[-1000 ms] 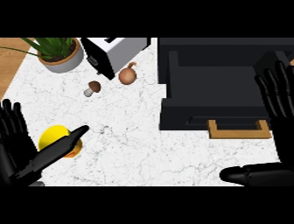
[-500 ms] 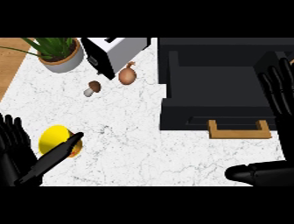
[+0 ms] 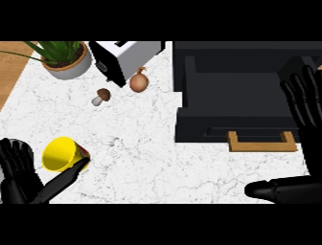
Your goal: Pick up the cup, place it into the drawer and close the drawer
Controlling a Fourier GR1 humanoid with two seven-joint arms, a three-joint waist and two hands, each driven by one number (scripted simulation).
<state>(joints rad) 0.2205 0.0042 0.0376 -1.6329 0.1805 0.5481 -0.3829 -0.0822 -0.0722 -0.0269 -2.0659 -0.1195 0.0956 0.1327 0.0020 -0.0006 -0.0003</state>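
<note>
A yellow cup (image 3: 62,153) stands upright on the white marble counter (image 3: 143,143) at the lower left, its mouth facing up at me. My left hand (image 3: 24,177) is just below and left of it, fingers straight, the thumb tip touching the cup's lower right edge. The black drawer unit (image 3: 252,91) stands at the upper right, its drawer open with a wooden handle (image 3: 261,141) at the front. My right hand (image 3: 314,107) is open at the right edge, fingers up, over the drawer's right side, thumb at the bottom.
A potted plant (image 3: 64,56) sits at the counter's back left, a white and black toaster (image 3: 125,53) beside it. An onion (image 3: 139,82) and a mushroom (image 3: 101,95) lie in front of the toaster. Wooden floor shows past the counter's left edge.
My left hand has slid down toward the lower edge, its fingers coming down closer to the cup's left side. The cup and right hand have barely moved.
</note>
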